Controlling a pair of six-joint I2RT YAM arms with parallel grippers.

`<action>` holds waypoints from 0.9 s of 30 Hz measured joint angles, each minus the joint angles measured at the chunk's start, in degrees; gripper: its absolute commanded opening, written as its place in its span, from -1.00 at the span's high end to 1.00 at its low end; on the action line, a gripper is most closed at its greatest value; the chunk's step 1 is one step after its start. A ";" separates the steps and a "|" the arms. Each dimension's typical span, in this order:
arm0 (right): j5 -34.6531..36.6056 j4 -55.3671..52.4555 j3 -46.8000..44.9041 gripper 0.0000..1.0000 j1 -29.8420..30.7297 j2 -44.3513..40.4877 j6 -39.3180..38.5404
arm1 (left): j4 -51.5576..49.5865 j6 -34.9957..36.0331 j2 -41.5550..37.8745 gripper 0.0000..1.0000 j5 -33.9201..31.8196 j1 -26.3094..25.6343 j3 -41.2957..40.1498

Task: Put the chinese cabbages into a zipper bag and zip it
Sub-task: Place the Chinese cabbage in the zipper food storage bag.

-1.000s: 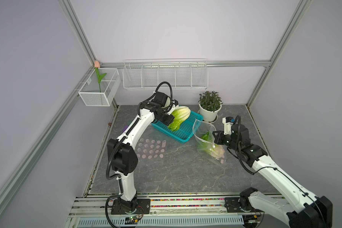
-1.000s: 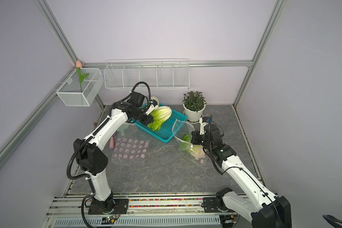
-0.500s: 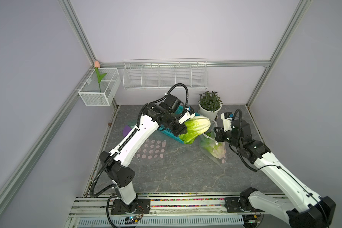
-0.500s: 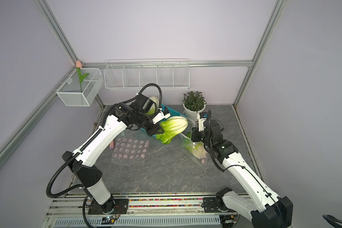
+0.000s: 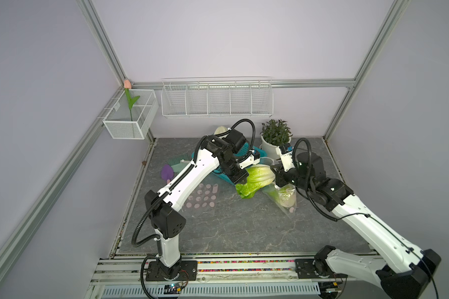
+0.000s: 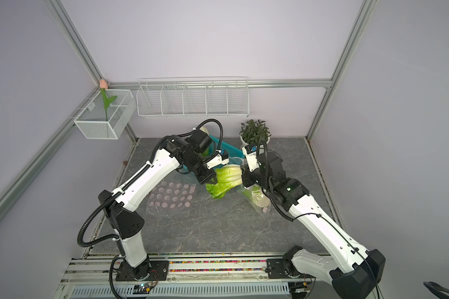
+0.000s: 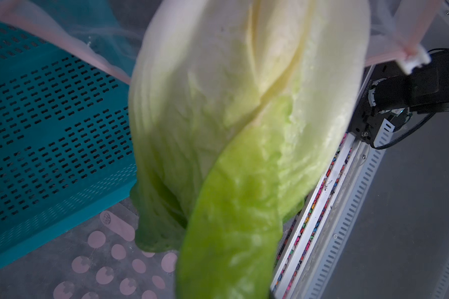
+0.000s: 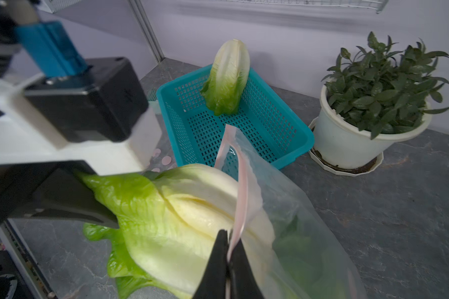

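Cabbage [image 8: 176, 222] now at bag [image 8: 283, 186], seemingly between left fingers [image 8: 70, 204]

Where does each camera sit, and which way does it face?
Both top views: high in front, side by side, facing down at the table; left arm, right arm show.
Left wrist: on that arm, facing along the held cabbage toward the teal basket; right arm shows.
Right wrist: facing past the right end effector, shut on the zipper bag, toward the potted plant; left end effector shows.
Shared: all show cabbage and basket.

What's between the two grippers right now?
A cabbage, held by the left gripper, stalk end at the bag the right gripper pinches; see right wrist view.
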 measured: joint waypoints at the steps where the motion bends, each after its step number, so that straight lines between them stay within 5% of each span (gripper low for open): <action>1: -0.61 -0.37 0.74 0.86 0.59 0.83 -0.61 | -0.59 0.00 0.20 1.00 -0.15 -0.09 1.09; 19: -15.74 -0.42 1.53 0.86 1.16 3.10 -0.44 | -6.91 6.71 1.84 1.00 -9.88 -2.23 10.14; 27: -25.38 0.92 2.51 0.86 -1.70 4.04 6.62 | -0.57 11.85 1.01 0.92 -23.21 -4.72 7.93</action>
